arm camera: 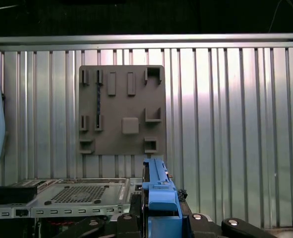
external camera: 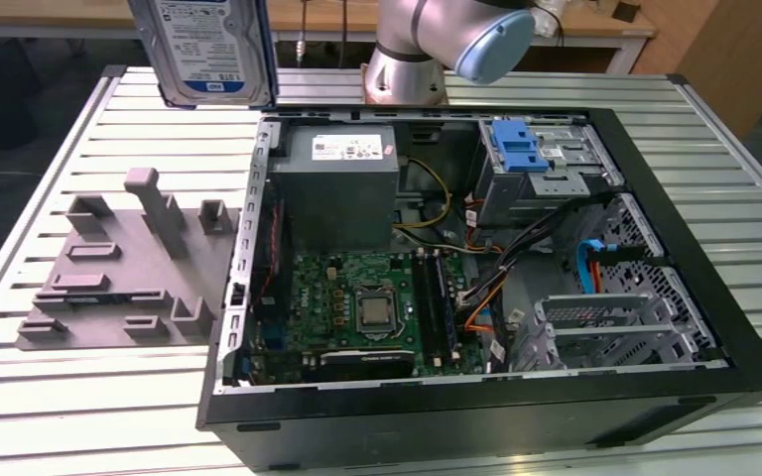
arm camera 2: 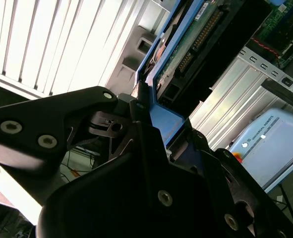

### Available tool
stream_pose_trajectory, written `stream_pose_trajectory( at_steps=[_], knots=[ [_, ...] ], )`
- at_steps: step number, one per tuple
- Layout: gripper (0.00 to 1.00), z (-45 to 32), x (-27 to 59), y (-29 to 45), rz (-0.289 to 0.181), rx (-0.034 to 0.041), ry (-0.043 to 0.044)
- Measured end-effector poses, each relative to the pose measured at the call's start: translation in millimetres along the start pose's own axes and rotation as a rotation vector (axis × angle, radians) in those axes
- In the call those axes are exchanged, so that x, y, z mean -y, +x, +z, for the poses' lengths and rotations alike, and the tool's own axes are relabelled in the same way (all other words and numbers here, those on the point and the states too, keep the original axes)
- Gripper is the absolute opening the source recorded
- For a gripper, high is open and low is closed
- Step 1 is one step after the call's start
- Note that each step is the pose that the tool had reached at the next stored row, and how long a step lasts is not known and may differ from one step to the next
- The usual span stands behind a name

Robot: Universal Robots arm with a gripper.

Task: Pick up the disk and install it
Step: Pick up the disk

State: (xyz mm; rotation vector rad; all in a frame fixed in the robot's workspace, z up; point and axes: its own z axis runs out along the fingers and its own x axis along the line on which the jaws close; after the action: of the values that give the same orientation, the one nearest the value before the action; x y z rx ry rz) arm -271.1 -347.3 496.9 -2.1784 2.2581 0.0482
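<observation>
In the exterior view the disk (external camera: 203, 50) hangs upright in the air with its label towards the camera. The open computer case (external camera: 646, 248) and the grey fixture plate (external camera: 116, 268) lie lower on the table (external camera: 76, 397).

In the second wrist view the gripper (arm camera 2: 153, 106) is clenched on the blue frame of the disk (arm camera 2: 196, 34), which sits between its black jaws.

In the first wrist view the fixture plate (arm camera: 121, 109) lies well beyond the gripper (arm camera: 160, 219), and the case (arm camera: 82, 191) is just beside it

Silver arm (external camera: 405, 45), blue joint cap (external camera: 494, 45), black screwed pincer (arm camera 2: 166, 124)
</observation>
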Motion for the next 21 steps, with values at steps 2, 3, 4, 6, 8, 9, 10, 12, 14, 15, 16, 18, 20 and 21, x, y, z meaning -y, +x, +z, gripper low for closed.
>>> stream_pose_trajectory(
  at_steps=[2, 3, 4, 6, 8, 9, 10, 12, 14, 15, 16, 18, 20, 21],
  knots=[
    [0.36, -0.1, 1.6, -0.1, 0.000, 0.0000, 0.0000],
    [0.36, -0.1, 2.5, -0.1, 0.000, -0.0001, 0.0000],
    [0.36, -0.1, 3.5, -0.1, 0.000, 0.0000, 0.0000],
    [0.36, -0.1, 5.3, -0.2, 0.000, -0.0001, 0.0000],
    [0.36, -0.2, 7.1, -0.3, 0.000, 0.0000, 0.0000],
    [0.36, -0.2, 8.0, -0.3, 0.000, 0.0000, 0.0000],
    [0.36, -0.2, 8.6, -0.2, 0.000, 0.0000, 0.0000],
    [0.36, -0.2, 9.7, 1.0, 0.000, 0.0001, 0.0000],
    [0.36, -0.3, 11.4, 4.2, 0.000, 0.0000, 0.0001],
    [0.36, -0.4, 12.2, 6.0, 0.000, 0.0001, 0.0001],
    [0.36, -0.4, 13.1, 7.9, 0.000, 0.0000, 0.0000],
    [0.36, -0.5, 14.6, 11.8, 0.000, 0.0001, 0.0000],
    [0.36, -0.7, 16.0, 15.8, 0.000, 0.0000, 0.0000],
    [0.36, -0.7, 16.6, 17.9, 0.000, 0.0000, 0.0000]
  ],
)
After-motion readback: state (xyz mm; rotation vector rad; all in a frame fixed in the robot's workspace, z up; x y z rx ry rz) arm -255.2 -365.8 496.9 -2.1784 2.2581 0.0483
